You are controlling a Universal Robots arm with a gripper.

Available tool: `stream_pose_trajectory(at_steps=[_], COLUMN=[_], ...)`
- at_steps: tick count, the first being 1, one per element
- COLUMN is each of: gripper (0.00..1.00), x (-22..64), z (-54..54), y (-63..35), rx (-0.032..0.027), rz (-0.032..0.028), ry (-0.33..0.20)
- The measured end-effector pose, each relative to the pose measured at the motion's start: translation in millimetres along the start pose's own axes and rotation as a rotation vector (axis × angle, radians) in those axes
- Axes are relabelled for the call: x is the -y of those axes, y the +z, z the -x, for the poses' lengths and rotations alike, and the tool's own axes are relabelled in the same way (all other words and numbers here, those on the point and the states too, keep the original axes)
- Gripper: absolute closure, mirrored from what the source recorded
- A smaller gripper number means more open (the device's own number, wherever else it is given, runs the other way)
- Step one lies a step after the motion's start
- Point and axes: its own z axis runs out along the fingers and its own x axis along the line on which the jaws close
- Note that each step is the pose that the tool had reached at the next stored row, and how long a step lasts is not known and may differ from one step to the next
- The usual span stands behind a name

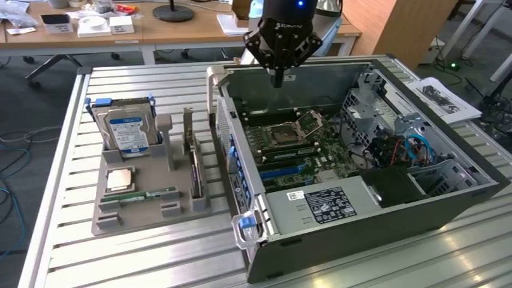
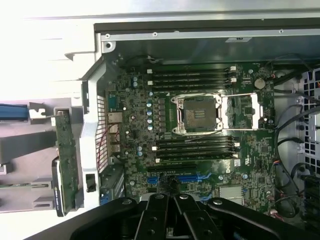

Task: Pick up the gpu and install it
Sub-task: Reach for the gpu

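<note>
The gpu (image 1: 193, 157) stands on edge in a slot of the grey holder (image 1: 132, 219), on the exterior view's left of the open computer case (image 1: 360, 198). In the wrist view the gpu (image 2: 67, 160) shows as a thin green board beside the case's rear wall. My gripper (image 1: 277, 79) hangs above the far end of the case, over the motherboard (image 1: 298, 144), well apart from the gpu. Its black fingers (image 2: 159, 210) are shut together with nothing between them. Below them lie the motherboard (image 2: 200, 140) and its blue card slots (image 2: 182, 177).
The holder also carries a silver hard drive with a blue label (image 1: 128, 131), a processor chip (image 1: 120, 179) and a narrow green memory stick (image 1: 150, 195). Cables and drive cages (image 1: 392, 144) crowd the case's right side. Papers (image 1: 442, 99) lie on the slatted table.
</note>
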Motion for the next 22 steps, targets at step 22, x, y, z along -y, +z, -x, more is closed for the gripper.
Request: stream_pose_trajectory(at_steps=[22], gripper=[0.89], x=[3.7], z=[-49.4], y=[-0.9], rx=[0.0000], rz=[0.0000], ry=[0.000])
